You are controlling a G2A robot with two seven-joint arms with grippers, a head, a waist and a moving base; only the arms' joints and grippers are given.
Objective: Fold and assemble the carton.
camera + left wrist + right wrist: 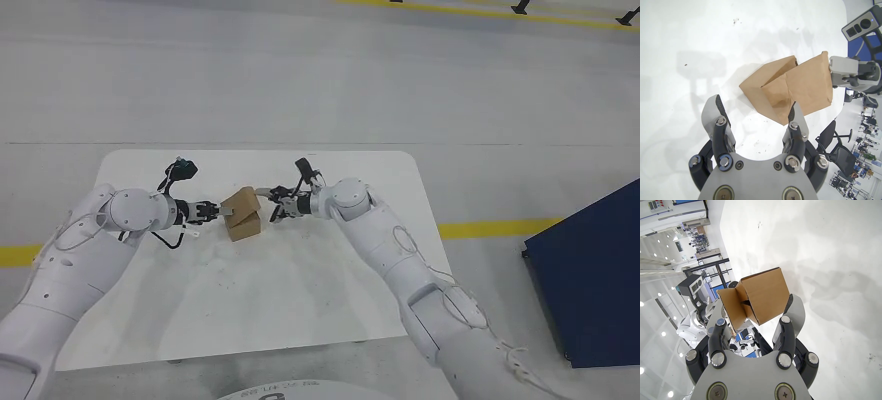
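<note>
I am holding my left gripper (756, 103) wide open, one fingertip (799, 121) touching the brown, partly folded cardboard carton (242, 212). My right gripper (756, 302) is straddling the carton's opposite end, fingers (794, 309) spread wide. The carton is resting on the white rounded table (300, 300).

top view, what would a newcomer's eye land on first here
The brown carton, half folded with one flap standing up, stands out against the white table near its far middle. The two arms meet at it from opposite sides. The left gripper is open with a corner of the carton just in front of it, and the right gripper is at the raised flap.
</note>
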